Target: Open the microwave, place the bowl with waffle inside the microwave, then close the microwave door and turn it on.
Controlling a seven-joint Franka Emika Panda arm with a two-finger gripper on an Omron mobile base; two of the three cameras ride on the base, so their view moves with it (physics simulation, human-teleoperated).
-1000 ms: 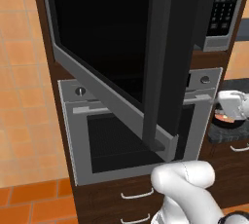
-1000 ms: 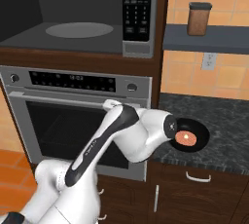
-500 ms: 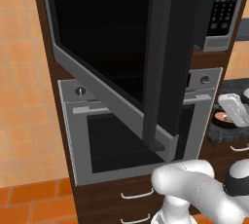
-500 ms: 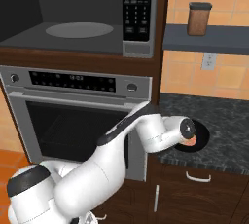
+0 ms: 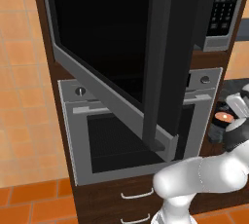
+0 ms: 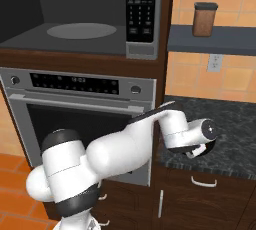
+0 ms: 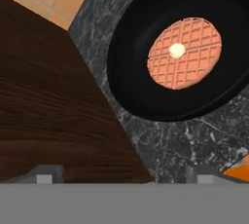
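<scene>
Since the earlier frames the arm had swung right, carrying the gripper out over the counter above the bowl. Its fingers looked apart in the hand view, empty, though little of them showed. The bowl sat on the counter beside the cabinet side, waffle in it. Up to the left the door stood wide open. A grasp at the shallow rim could slip or tip the bowl; lifting it leftward risked striking that open door.
</scene>
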